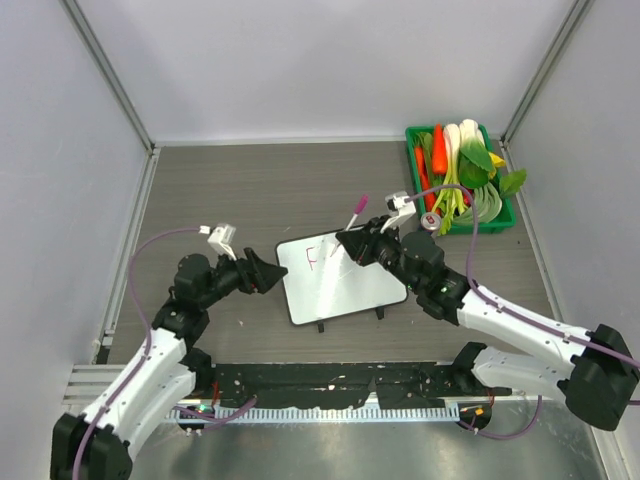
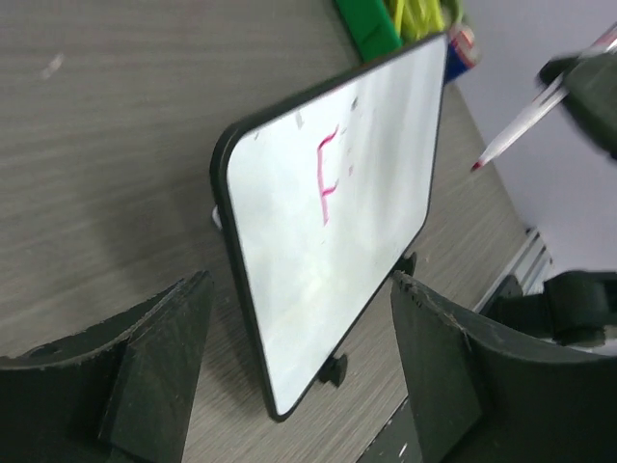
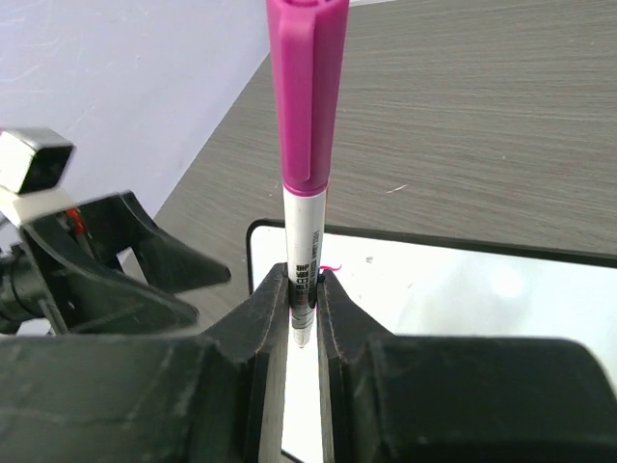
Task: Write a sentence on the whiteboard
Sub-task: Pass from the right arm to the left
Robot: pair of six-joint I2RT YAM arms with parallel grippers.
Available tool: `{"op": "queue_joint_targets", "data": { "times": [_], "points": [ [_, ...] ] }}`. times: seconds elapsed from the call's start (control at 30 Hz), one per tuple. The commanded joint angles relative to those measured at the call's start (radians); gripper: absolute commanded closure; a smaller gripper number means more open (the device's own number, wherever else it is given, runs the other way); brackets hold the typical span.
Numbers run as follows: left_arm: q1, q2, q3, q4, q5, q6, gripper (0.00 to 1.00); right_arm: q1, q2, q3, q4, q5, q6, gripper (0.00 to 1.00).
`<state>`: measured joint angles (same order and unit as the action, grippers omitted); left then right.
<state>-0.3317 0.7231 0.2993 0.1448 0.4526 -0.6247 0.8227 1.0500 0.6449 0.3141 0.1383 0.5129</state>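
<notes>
The whiteboard (image 1: 345,285) stands on its two black feet mid-table, also in the left wrist view (image 2: 337,280) and the right wrist view (image 3: 463,299). Of the sentence, only a pink letter F (image 2: 328,178) shows, near the board's top left (image 1: 312,258). My right gripper (image 1: 347,241) (image 3: 304,299) is shut on a white marker with a magenta cap (image 3: 308,145) (image 1: 358,210). The marker's tip (image 2: 477,166) hovers by the board, apart from the F. My left gripper (image 1: 272,276) (image 2: 299,367) is open, its fingers (image 2: 159,357) in the air beside the board's left edge without touching it.
A green tray (image 1: 500,222) of toy vegetables stands at the back right, close behind my right arm. Grey walls close in the table at the left, back and right. A black rail (image 1: 330,385) runs along the near edge.
</notes>
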Motion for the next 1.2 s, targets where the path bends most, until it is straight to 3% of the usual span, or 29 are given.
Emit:
{"op": "queue_joint_targets", "data": {
  "times": [0.0,0.13,0.3,0.43,0.6,0.8,0.97,1.13,1.17],
  "points": [
    [-0.001,-0.146,0.153,-0.138,-0.112,-0.020,0.21,0.001,-0.070,-0.023,0.031,-0.071,0.042,0.99],
    [-0.016,-0.133,0.262,-0.133,-0.034,-0.046,0.21,-0.002,-0.119,-0.057,0.075,-0.164,0.090,0.99],
    [-0.122,0.037,0.372,-0.025,0.116,-0.047,0.21,-0.005,-0.157,-0.071,0.112,-0.224,0.165,0.99],
    [-0.280,0.171,0.445,0.012,0.109,0.016,0.20,-0.007,-0.177,-0.073,0.118,-0.223,0.190,0.99],
    [-0.362,0.312,0.506,0.085,0.126,0.022,0.22,-0.011,-0.197,-0.073,0.106,-0.204,0.196,0.99],
    [-0.379,0.363,0.505,0.128,0.130,0.016,0.49,-0.016,-0.235,-0.067,0.065,-0.152,0.200,0.99],
    [-0.379,0.365,0.503,0.118,0.120,0.026,0.98,-0.019,-0.239,-0.067,0.052,-0.152,0.200,0.99],
    [-0.380,0.334,0.508,0.076,0.089,0.037,1.00,-0.027,-0.243,-0.027,-0.035,-0.106,0.185,0.99],
    [-0.379,0.328,0.515,0.056,0.083,0.046,1.00,-0.030,-0.245,-0.008,-0.077,-0.105,0.167,0.95]
  ]
}}
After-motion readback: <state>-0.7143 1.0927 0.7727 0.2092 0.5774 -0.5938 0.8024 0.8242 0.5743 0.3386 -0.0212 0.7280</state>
